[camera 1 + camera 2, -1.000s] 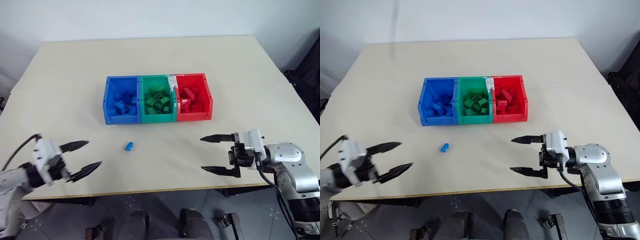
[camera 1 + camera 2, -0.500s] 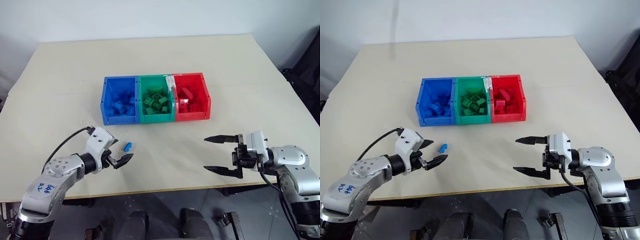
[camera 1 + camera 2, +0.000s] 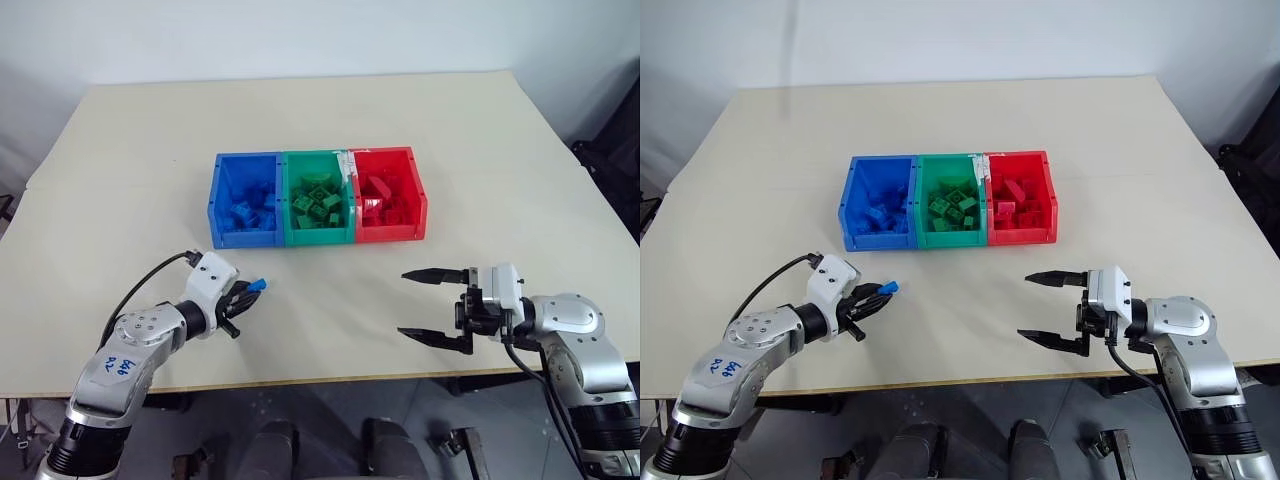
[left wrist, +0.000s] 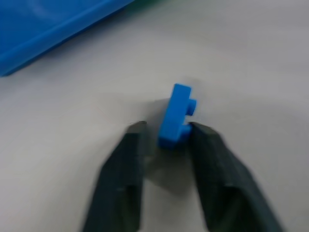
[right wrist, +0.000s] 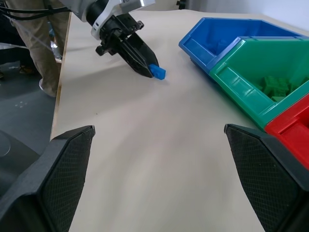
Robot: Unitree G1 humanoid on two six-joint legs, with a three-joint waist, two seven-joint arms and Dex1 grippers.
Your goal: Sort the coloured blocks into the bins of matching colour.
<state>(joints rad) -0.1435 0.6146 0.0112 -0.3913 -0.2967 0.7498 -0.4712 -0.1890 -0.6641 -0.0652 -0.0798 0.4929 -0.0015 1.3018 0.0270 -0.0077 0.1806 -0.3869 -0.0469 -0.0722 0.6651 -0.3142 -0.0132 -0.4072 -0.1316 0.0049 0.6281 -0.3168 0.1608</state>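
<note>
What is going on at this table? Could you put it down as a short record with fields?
Table: cream top
Bins: blue, green, red, joined in a row, each holding bricks of its own colour
Loose blue brick: on the table in front of the blue bin
Left tool: shut on the loose blue brick
Right tool: open, holding nothing

Silver arms, white wrists, black cables, black-fingered left pincer [image 3: 248, 293].

The left gripper [image 3: 248, 294] is closed on a small blue brick [image 3: 258, 285] at the table [image 3: 130, 160] surface, in front of the blue bin [image 3: 246, 199]. The green bin [image 3: 318, 197] and red bin [image 3: 387, 194] adjoin it. The right gripper [image 3: 418, 304] stands spread wide, holding nothing.
</note>
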